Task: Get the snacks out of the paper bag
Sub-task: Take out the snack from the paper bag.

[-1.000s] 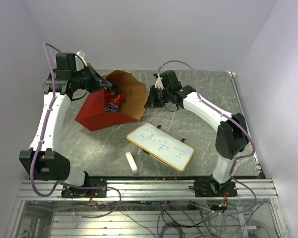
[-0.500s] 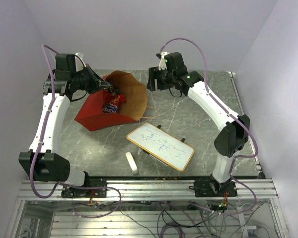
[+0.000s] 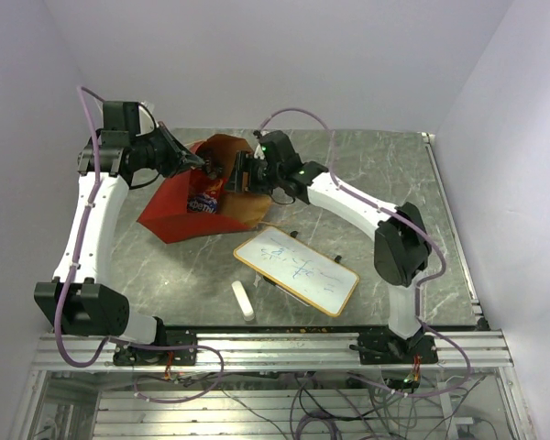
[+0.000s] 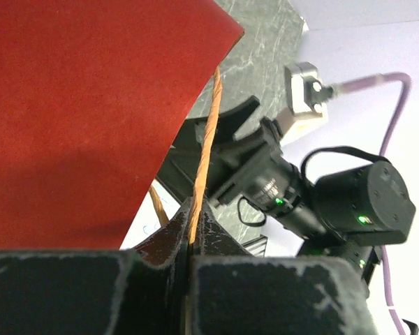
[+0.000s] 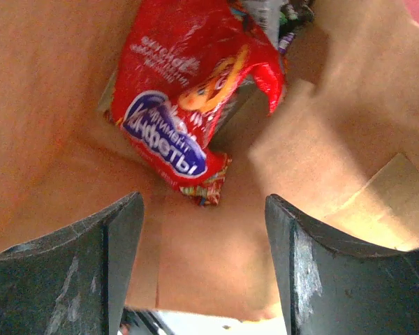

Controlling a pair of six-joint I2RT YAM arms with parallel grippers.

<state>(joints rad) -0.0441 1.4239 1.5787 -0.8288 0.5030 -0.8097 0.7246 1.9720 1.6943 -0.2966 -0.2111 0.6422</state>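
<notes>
Right gripper (image 5: 202, 202), spread wide, sits in the mouth of the paper bag (image 5: 49, 105). The red snack packet (image 5: 188, 105) lies deeper inside and looks light, crinkly and slippery, so pinch its near seam. Left gripper (image 4: 190, 234) clamps the bag's twine handle (image 4: 207, 132).

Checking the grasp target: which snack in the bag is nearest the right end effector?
The red packet with blue lettering: it lies foremost, just ahead of the right end effector; the small packs sit behind it, deeper in the bag.
</notes>
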